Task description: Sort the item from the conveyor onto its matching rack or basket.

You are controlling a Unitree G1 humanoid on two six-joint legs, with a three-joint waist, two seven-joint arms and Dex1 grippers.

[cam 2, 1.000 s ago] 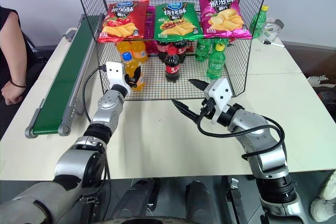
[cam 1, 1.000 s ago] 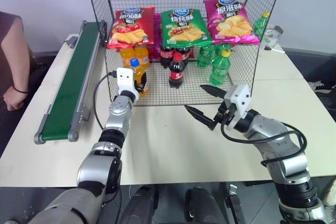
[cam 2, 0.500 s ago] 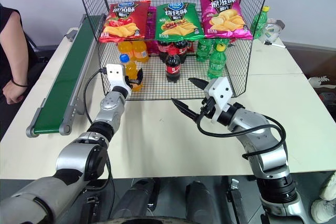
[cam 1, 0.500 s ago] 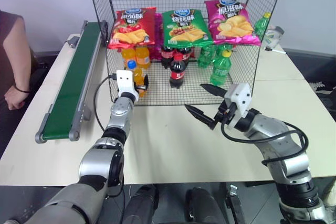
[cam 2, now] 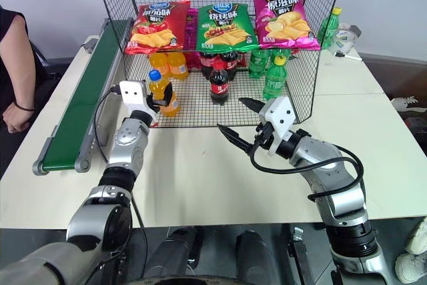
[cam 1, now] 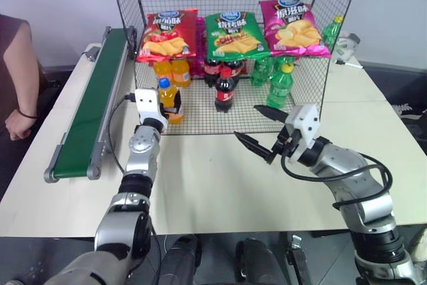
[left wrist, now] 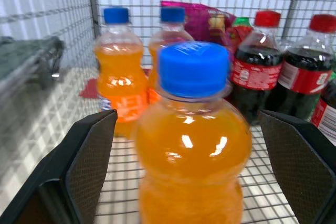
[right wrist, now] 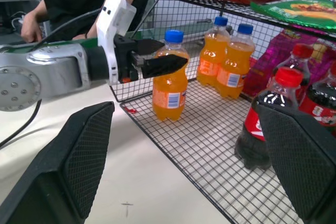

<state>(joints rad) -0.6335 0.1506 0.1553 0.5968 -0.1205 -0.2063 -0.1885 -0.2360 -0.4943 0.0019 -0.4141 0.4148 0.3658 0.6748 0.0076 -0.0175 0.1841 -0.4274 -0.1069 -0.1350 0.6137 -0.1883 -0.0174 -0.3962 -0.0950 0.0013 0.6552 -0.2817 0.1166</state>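
Taking the black wire cage (cam 1: 307,91) as our landmark, nearest to us and in front of its open face hangs our right end effector (cam 1: 261,133), above the pale tabletop (cam 1: 213,185), its two black fingers spread wide with nothing between them. Off the cage's front left corner we see our left end effector (cam 2: 160,95), its fingers apart on either side of the orange soda bottle (cam 2: 162,93) without clamping it; in the left wrist view both pads (left wrist: 94,156) stand clear of the bottle's sides.

The bottle stands upright on the cage's grid floor, just inside the front left corner, with two more orange bottles (cam 1: 172,70) behind it. We judge the placing done, so what is left is to draw the left arm away without brushing the cap.

We take the bottle to be full, so fairly heavy for its size, firm but slightly yielding, smooth and rather slippery. The wire grid gives it an uneven footing, so a nudge could tip it. If we had to take it again, we would hold it around the labelled middle, not the narrow neck.

Deeper in the cage stand cola bottles (cam 1: 225,89) and green soda bottles (cam 1: 279,85), under the chip bags (cam 1: 233,34). To the cage's left runs the green conveyor (cam 1: 90,108), and a person (cam 1: 17,78) sits beyond it.
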